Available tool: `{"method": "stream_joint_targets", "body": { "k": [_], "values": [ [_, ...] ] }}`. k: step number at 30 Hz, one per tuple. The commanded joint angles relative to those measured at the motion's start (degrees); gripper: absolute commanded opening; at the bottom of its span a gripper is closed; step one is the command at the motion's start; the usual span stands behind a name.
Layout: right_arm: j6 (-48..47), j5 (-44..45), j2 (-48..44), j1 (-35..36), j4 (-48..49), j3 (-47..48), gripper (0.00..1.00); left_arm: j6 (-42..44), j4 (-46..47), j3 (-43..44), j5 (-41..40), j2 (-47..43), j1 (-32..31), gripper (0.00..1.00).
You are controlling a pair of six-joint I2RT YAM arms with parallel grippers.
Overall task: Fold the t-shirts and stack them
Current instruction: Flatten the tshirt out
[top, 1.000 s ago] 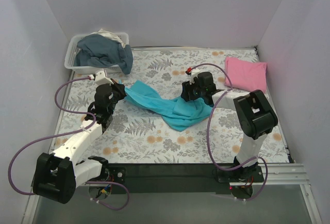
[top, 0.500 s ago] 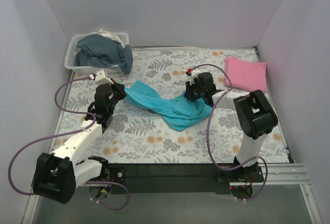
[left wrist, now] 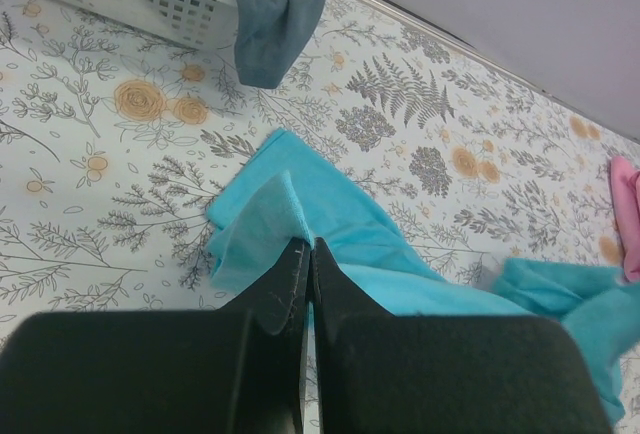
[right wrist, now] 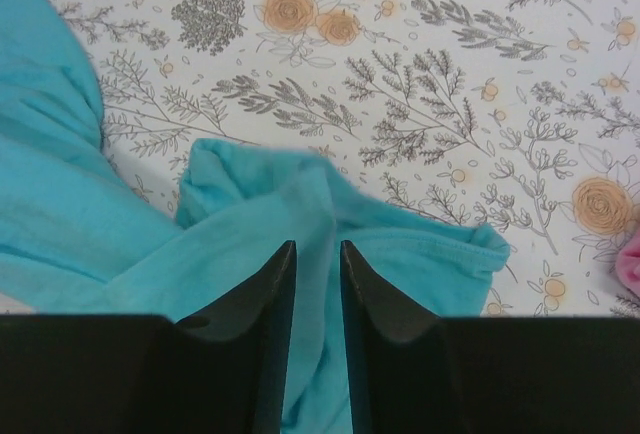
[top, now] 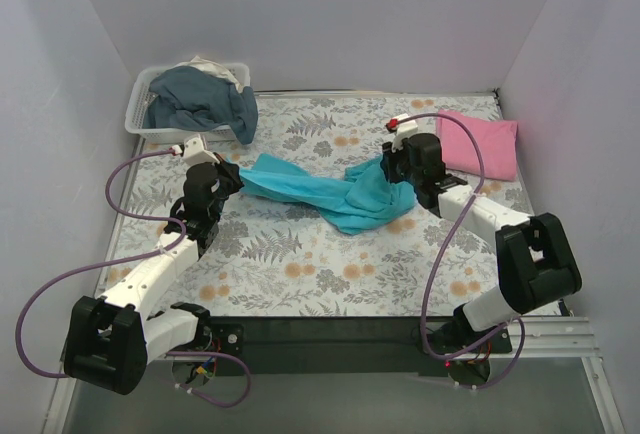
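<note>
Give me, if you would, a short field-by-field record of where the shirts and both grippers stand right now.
turquoise t-shirt: unfolded, bunched across the middle of the table
pink t-shirt: folded, far right corner
left gripper: shut on the turquoise t-shirt's left end
right gripper: slightly open and opening, at its right end
bin: far left corner, dark blue garment draped over its rim

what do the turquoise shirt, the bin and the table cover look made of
The turquoise t-shirt looks like soft matte knit, probably cotton: it drapes and creases. The bin looks like pale moulded plastic, with a grid of holes in its wall. The table cover is a flat matte floral print, cloth or vinyl; unclear which.
</note>
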Motion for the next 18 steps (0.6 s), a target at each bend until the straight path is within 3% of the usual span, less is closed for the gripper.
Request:
{"method": "stream_joint_targets", "body": {
  "k": [1,10,13,18],
  "values": [
    [-0.21,-3.54,0.37,-0.44,-0.68,-1.90,0.22,0.49,0.53,-0.62,-0.05,-0.96,0.32,0.00],
    [4.45,-12.08,4.86,-0.35,3.88,-3.84,0.34,0.32,1.23,-0.53,1.36,0.98,0.23,0.00],
    [5.06,-13.85,5.38,-0.35,4.85,-2.17,0.43,0.23,1.50,-0.53,1.71,1.15,0.32,0.00],
    [5.24,-15.34,9.34,-0.17,5.56,2.13,0.47,0.32,1.59,-0.53,1.80,1.24,0.23,0.00]
  ]
}}
